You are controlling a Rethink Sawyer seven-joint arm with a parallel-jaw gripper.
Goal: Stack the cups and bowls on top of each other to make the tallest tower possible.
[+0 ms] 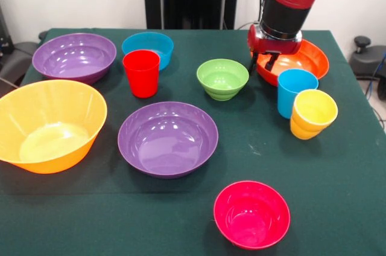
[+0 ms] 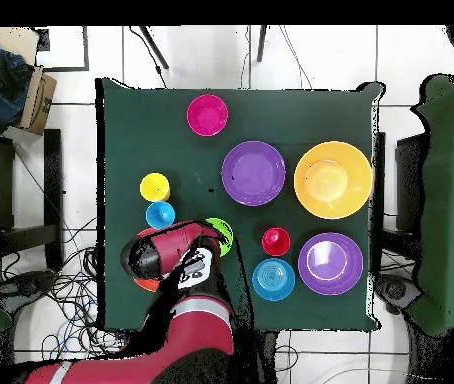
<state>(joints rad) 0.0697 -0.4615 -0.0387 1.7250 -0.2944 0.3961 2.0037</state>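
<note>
Front view shows the tower barely begun: every bowl sits alone on the green table (image 1: 338, 208), and the one thing that looks nested is the yellow cup (image 1: 313, 113), which seems to be two yellow cups one inside the other, tilted, touching the light blue cup (image 1: 294, 90) beside it. The gripper (image 1: 269, 61) hangs low over the orange bowl (image 1: 309, 60) at the far right, its dark fingers straddling the left rim; they look close together and hold nothing that I can see, though whether they pinch the rim is not clear. The red cup (image 1: 142, 73) stands upright just in front of the blue bowl (image 1: 148, 48); one purple bowl (image 1: 75, 57) lies far left, the other purple bowl (image 1: 167, 138) mid-table. The yellow-orange bowl (image 1: 50, 125) is at the left edge, the green bowl (image 1: 222, 78) centre, the pink bowl (image 1: 251, 214) nearest the camera. In the overhead view the arm (image 2: 186, 300) covers most of the orange bowl. Judging from this, nearly all the stacking is left: seven bowls and the cups remain to be gathered, and the orange bowl looks like the piece in hand.
</note>
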